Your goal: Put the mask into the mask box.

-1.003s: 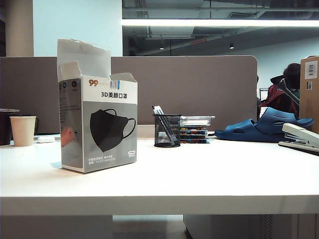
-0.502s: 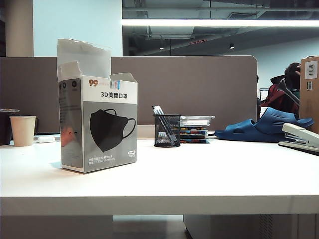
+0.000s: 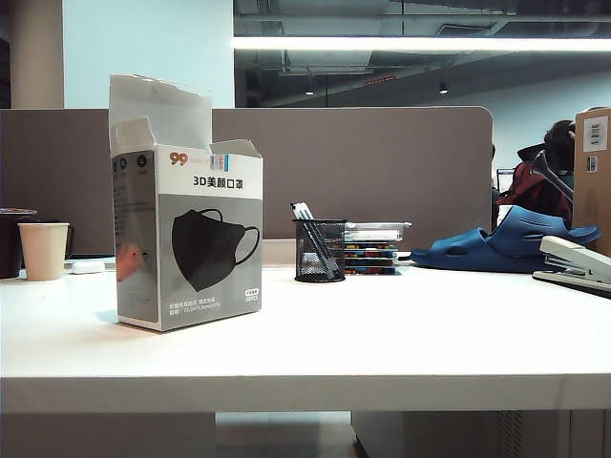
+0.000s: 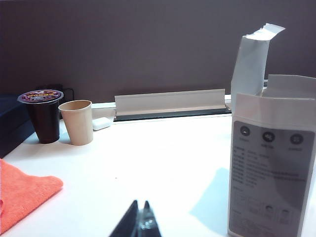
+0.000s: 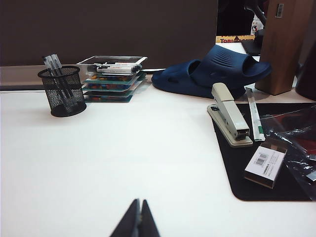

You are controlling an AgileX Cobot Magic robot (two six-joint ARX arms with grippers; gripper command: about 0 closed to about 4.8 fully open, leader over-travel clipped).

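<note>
Office partition behind, white bench (image 3: 401,334) in front. Mask box (image 3: 188,224) stands upright near the bench's left end, top flaps up, mouth open. The mask itself shows in no view: only the printed picture on the box front is visible, so I can't tell whether it sits inside or somewhere out of frame.

Risks: box is tall, light-looking cardboard, so a sideways nudge from an arm would probably tip or slide it. The raised flaps could catch a descending gripper or fold over the opening. With the mask unlocated, any reach is blind. Clutter near the back edge, pen cup (image 5: 63,92) and stapler (image 5: 229,117), could get knocked on the right side; paper cup (image 4: 77,122) and orange cloth (image 4: 22,192) on the left.

Left gripper (image 4: 139,224) sits raised above bench height, level, pointing across the bench, box just beside it, fingers clenched together on nothing. Right gripper (image 5: 136,221) has the same pose near the front edge, fingers pressed closed, empty. Neither arm appears in the exterior view.
</note>
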